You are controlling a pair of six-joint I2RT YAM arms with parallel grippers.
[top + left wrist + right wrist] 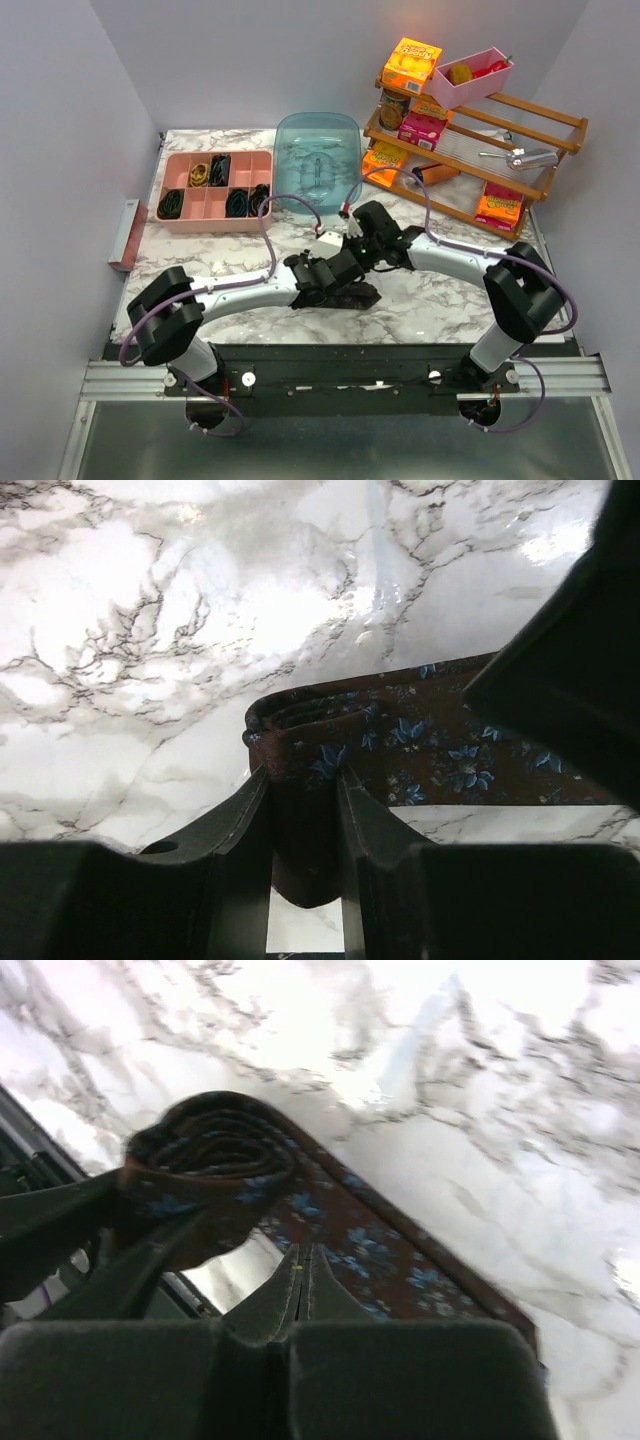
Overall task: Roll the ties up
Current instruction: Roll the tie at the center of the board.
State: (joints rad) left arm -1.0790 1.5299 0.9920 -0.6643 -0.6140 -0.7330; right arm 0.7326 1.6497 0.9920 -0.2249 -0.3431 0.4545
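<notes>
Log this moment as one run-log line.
phase: rolling | tie: partly coiled | left gripper: shut on tie | right gripper: shut, tips at tie

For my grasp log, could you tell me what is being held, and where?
The left gripper pinches the brown floral tie at its rolled end; the right gripper is shut above its flat length, grip unclear.
</notes>
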